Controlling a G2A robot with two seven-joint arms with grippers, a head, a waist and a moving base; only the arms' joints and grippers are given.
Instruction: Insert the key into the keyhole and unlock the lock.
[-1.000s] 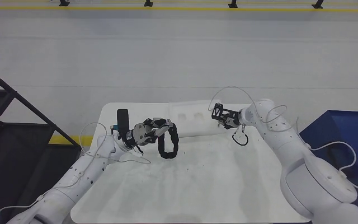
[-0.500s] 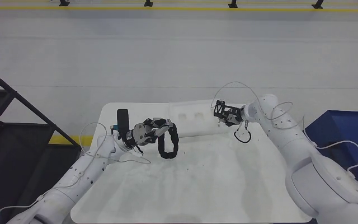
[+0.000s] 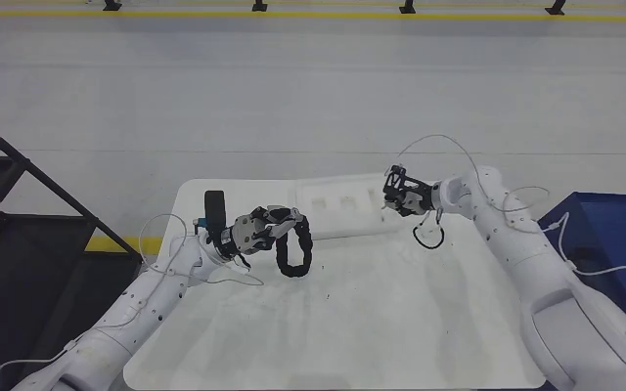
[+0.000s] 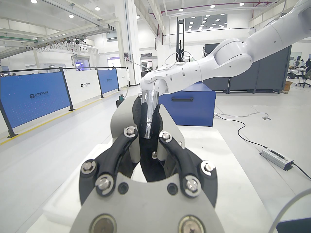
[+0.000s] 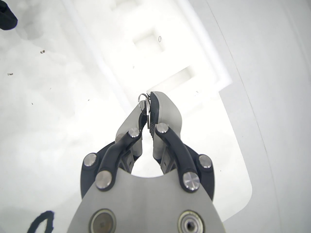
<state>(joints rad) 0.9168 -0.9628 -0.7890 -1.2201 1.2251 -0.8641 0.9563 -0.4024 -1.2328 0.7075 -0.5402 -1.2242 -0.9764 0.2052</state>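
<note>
My left gripper (image 3: pixel 277 217) is shut on the lock (image 3: pixel 291 246), a black cable loop with a shiny metal cylinder (image 4: pixel 148 112), held above the table's left half. In the left wrist view that gripper (image 4: pixel 147 122) clamps the cylinder and black sleeve upright between its fingers. My right gripper (image 3: pixel 393 190) hangs over the right end of the white foam tray (image 3: pixel 337 208), shut on the key (image 5: pixel 143 106), whose small ring sticks out past the fingertips (image 5: pixel 155 103). The two grippers are well apart.
The foam tray (image 5: pixel 150 37) has several square recesses and lies along the table's far edge. A black cable loop (image 3: pixel 426 237) hangs under my right arm. A blue bin (image 3: pixel 587 235) stands off the table's right side; a black frame (image 3: pixel 39 205) stands to the left.
My right gripper has moved up slightly, carrying the key. The left arm with the lock has stayed still.
</note>
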